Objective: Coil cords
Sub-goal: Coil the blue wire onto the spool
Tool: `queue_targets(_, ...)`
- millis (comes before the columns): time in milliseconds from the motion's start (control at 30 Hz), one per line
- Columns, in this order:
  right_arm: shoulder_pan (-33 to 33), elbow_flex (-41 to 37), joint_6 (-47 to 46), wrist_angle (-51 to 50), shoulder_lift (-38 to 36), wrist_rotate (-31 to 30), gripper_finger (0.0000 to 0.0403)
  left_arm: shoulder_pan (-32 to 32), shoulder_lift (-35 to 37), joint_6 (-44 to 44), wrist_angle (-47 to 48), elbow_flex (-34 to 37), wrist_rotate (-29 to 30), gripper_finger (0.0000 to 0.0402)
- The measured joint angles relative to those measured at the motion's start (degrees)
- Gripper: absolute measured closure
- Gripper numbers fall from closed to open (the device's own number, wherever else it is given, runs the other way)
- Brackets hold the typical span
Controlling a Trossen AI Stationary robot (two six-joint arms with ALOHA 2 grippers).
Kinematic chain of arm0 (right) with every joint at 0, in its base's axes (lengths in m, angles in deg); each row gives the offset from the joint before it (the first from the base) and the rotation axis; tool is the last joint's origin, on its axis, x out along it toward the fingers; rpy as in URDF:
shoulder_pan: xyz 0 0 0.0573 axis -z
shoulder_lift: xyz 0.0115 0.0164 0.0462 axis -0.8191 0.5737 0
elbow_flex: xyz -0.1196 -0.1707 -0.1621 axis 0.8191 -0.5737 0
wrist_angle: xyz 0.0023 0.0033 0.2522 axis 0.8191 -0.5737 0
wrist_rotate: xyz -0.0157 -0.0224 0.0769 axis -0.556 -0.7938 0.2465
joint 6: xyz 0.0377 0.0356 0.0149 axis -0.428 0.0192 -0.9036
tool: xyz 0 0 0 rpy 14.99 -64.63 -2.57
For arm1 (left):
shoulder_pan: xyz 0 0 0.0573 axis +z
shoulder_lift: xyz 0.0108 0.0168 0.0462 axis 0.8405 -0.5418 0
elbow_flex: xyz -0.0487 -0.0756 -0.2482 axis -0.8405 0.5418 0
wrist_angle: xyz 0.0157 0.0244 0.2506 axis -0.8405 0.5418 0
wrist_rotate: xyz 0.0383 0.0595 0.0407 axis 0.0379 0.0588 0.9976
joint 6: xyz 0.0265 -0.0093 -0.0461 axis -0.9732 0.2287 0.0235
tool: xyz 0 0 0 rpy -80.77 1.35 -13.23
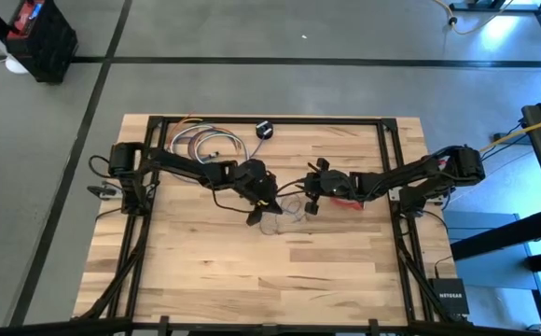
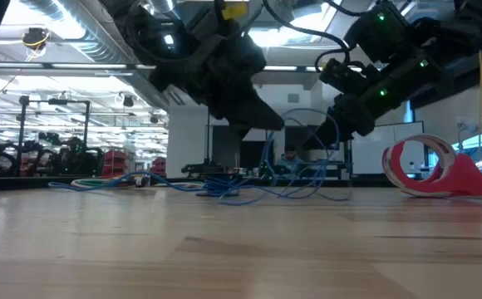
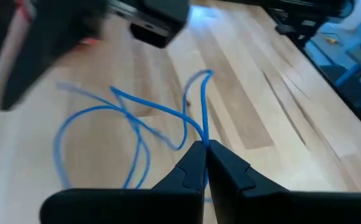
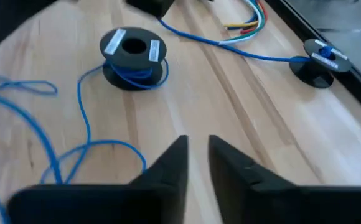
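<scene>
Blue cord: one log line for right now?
left end effector shut on blue cord | right end effector open, empty | spool on table

Pale, smooth wooden table (image 4: pixel 243 106) with visible grain; thin glossy blue cord (image 3: pixel 131 118); matt black plastic spool (image 4: pixel 132 57).

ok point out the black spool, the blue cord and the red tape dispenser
black spool (image 4: pixel 132 57), right wrist view, on its top flange.
blue cord (image 3: pixel 144 106), left wrist view, on a loose strand over the table.
red tape dispenser (image 2: pixel 459 178), low view, on its red body.
</scene>
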Motion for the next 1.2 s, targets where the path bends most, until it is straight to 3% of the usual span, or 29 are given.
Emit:
queue_targets(200, -0.04, 6.06, 5.58, -17.79, -5.74, -0.23, 0.0240, 0.26, 3.79, 0.30, 5.33, -0.09, 2.75, 0.0400)
queue_targets(367, -0.02, 7.06, 7.27, -23.07, -8.88, -0.06, 0.0203, 0.20, 4.37, 0.97, 5.97, -0.08, 2.72, 0.0396)
queue_targets(567, -0.02, 7.13, 8.84, -21.81, -7.40, 0.08, 0.0199, -1.18, 4.33, 3.98, 6.49, -0.04, 3.35, 0.0399)
queue_targets(867, 0.00, 7.05, 14.06, -16.98, -4.84, 0.11, 0.0199, -7.75, 4.33, 5.55, 6.57, -0.07, 17.41, 0.0399)
queue_targets(1200, 0.00, 7.07, 20.76, -11.38, -4.73, 0.11, 0.0199, -10.40, 4.29, 9.02, 6.62, -0.07, 23.57, 0.0399)
